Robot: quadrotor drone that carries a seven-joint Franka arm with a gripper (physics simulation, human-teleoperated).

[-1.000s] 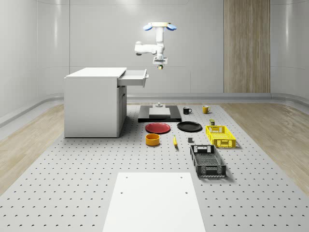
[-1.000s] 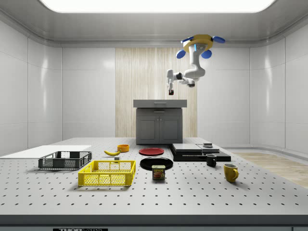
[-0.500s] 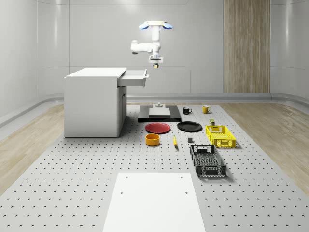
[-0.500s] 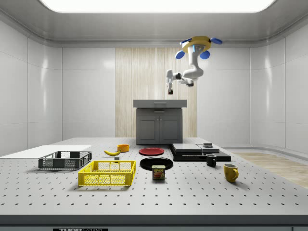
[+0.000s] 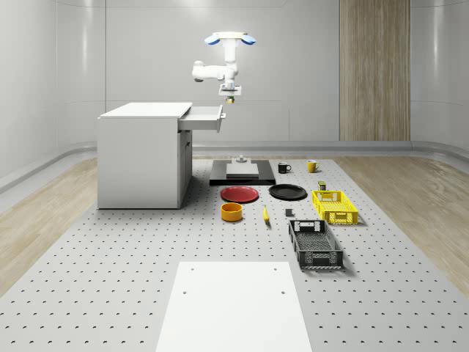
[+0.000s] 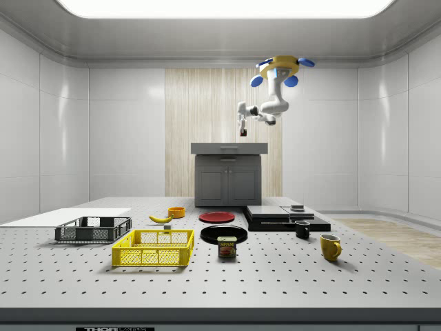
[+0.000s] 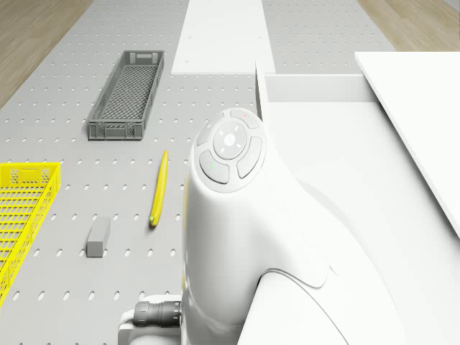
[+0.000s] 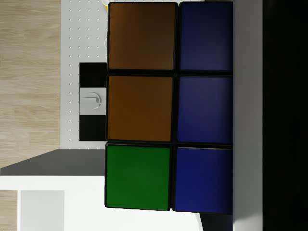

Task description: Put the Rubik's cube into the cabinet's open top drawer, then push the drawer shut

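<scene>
The drone [image 5: 229, 38] hovers high over the floor, just past the outer end of the white cabinet's [image 5: 143, 154] open top drawer [image 5: 203, 116]. Its arm hangs down, and the gripper [image 5: 229, 94] is shut on the Rubik's cube [image 5: 229, 101], a little above the drawer front. In the side view the gripper [image 6: 242, 127] holds the cube [image 6: 242, 133] above the cabinet [image 6: 229, 176]. The wrist view shows the cube [image 8: 168, 106] with orange, green and blue faces pressed against a finger pad [image 8: 247, 96]. The drone view shows the arm [image 7: 237, 215] over the drawer's white inside [image 7: 338, 180].
On the floor to the whole-scene view's right of the cabinet lie a black platform [image 5: 242, 173], a red plate [image 5: 239, 194], a black plate [image 5: 287, 192], an orange bowl [image 5: 231, 212], a banana [image 5: 265, 214], a yellow crate [image 5: 334, 206] and a dark crate [image 5: 315, 243]. A white mat [image 5: 234, 304] lies in front.
The drone, arm and held cube have drifted toward the whole-scene view's left, closer to the drawer's outer end, and risen slightly. The grip on the cube is unchanged.
</scene>
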